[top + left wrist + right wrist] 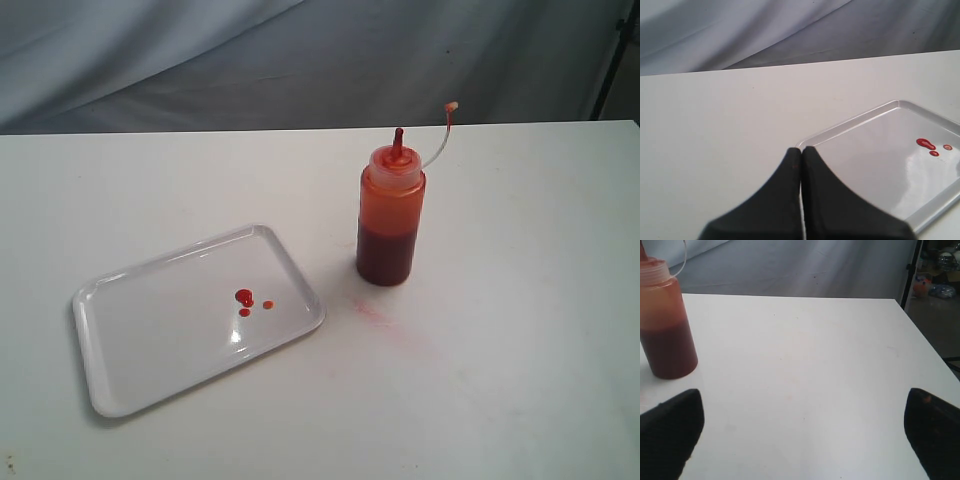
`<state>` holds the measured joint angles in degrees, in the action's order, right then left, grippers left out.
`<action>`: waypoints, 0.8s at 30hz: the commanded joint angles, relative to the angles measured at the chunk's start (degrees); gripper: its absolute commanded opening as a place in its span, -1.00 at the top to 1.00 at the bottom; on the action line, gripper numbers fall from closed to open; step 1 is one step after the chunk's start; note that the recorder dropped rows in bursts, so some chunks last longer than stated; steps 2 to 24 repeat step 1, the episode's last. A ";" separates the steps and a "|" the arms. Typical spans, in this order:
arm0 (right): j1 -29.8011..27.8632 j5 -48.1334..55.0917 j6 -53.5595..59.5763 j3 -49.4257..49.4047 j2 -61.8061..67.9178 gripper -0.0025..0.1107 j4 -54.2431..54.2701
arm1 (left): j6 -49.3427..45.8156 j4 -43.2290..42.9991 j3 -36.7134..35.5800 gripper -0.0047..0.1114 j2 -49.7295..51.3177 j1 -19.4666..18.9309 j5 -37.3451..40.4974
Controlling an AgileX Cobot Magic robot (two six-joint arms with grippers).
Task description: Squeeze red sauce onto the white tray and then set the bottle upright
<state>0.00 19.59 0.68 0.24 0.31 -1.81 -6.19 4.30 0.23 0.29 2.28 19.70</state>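
Red sauce (244, 297) on white tray (150, 340), bottle (390, 215) upright (just beside)

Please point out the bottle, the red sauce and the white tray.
the bottle (388, 240), exterior view, on its dark lower body.
the red sauce (244, 297), exterior view, on the largest drop.
the white tray (150, 335), exterior view, on its bare left part.

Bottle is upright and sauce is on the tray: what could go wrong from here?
1. The bottle stands uncapped, its cap dangling loose. The open right gripper has one finger near it, so a sideways move could tip it and spill sauce.
2. The shut left gripper points at a corner of the white tray. Pushing forward might shove the tray and smear the red sauce drops.
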 commanded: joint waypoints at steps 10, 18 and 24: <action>0.00 -0.02 0.17 -0.24 -0.31 -0.91 0.31 | -0.13 0.58 -0.23 0.92 -0.29 -0.07 -0.60; 0.00 -0.02 0.17 -0.24 -0.31 -0.91 0.31 | -0.13 0.58 -0.23 0.92 -0.29 -0.07 -0.60; 0.00 -0.02 0.17 -0.24 -0.31 -0.91 0.31 | -0.13 0.58 -0.23 0.92 -0.29 -0.07 -0.60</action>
